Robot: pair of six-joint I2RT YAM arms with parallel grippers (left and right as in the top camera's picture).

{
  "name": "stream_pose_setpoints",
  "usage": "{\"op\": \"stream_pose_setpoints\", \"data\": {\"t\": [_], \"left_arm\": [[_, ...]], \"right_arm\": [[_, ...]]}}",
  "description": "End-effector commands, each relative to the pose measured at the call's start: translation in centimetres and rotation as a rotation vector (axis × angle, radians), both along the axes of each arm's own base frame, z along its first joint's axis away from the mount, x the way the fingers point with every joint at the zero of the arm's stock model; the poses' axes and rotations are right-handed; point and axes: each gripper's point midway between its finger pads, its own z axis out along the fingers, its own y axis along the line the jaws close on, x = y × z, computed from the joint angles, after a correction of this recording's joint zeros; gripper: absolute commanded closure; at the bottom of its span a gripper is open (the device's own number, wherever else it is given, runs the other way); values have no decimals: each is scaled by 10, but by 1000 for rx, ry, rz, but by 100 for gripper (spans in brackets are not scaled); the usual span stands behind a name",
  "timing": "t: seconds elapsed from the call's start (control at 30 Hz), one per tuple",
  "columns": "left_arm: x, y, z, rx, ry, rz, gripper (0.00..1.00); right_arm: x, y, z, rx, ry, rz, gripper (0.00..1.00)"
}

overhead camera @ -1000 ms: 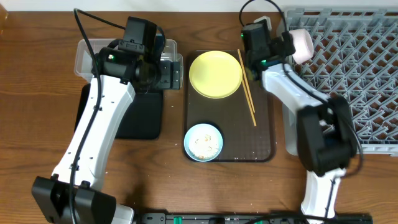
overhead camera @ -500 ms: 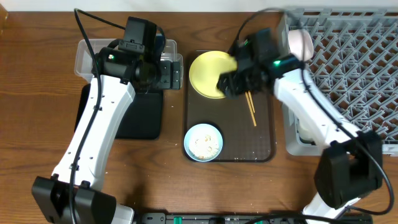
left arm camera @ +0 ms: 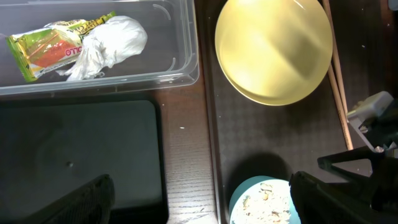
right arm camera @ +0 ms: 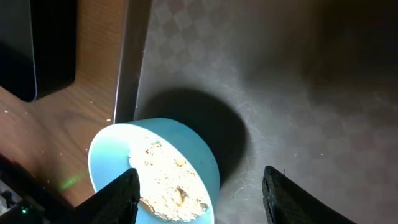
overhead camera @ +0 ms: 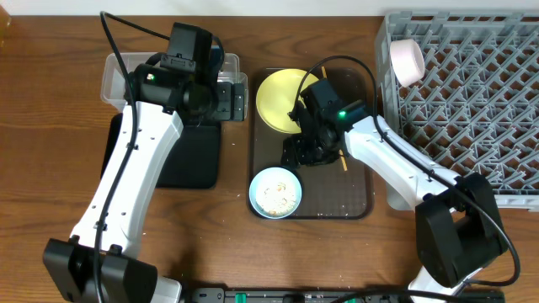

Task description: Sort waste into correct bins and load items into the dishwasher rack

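Note:
My right gripper is open low over the dark brown serving tray, with the right rim of the light blue bowl between its fingers. The bowl holds rice scraps. My left gripper is open and empty, high over the clear tub's right end. The wrapper and tissue lie in the tub. The yellow plate and chopsticks lie on the serving tray. The pale cup lies in the grey rack. No white bowl shows.
The shallow black tray lies in front of the clear tub, left of the serving tray. The rack fills the right side. Bare wooden table lies at the left and front.
My right gripper let go of the pale cup in the rack's far-left corner, then swung left and down over the serving tray to the light blue bowl. The left arm has not moved.

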Motion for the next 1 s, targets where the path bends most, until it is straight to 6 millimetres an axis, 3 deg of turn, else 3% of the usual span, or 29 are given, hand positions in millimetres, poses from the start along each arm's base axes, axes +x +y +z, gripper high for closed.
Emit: {"op": "stream_pose_setpoints", "data": {"t": [0.0,0.17,0.3,0.4,0.63,0.77,0.97], "left_arm": [[1,0,0,8,-2,-4,8],[1,0,0,8,-2,-4,8],[1,0,0,7,-2,-4,8],[1,-1,0,-11,6,25,8],[-1,-5,0,-55,26,69,8],[-14,-32,-4,-176,89,-4,8],[-49,-71,-46,-160,220,-94,9]], "right_arm": [[15,-14,14,13,-25,-77,38],[44,-62,57,57,-127,-213,37],[58,-120,96,52,-236,-341,35],[54,-167,115,-10,-277,-447,33],[22,-241,134,-156,-293,-594,26],[13,-257,135,-193,-283,-631,24],[13,-259,135,-200,-281,-637,23]]}}
